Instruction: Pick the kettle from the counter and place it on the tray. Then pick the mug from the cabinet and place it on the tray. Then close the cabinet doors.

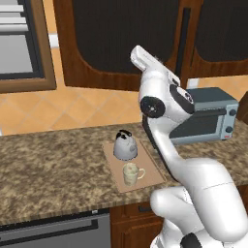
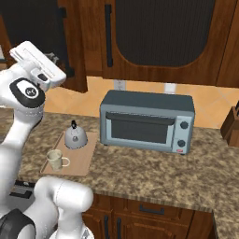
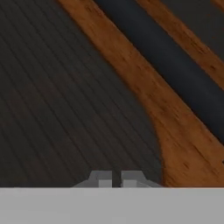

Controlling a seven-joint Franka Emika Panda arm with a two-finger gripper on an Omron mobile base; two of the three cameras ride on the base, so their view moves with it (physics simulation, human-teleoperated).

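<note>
Cabinet doors (image 3: 65, 87) | dark panel right before shut jaws

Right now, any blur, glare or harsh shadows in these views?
Hand view: soft and blurry up close on the dark brown wooden cabinet door, shut gripper tips hazy. Left base view: flat light, no glare, faint shadow under the silver-grey dome kettle. Right base view: blue-grey toaster oven sharp, no reflections.

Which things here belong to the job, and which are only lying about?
Job: squat silver-grey kettle; small cream mug; flat light wooden tray; speckled granite counter; dark brown cabinet door; shut gripper.
Bystanders: blue-grey toaster oven; wooden knife block.
</note>
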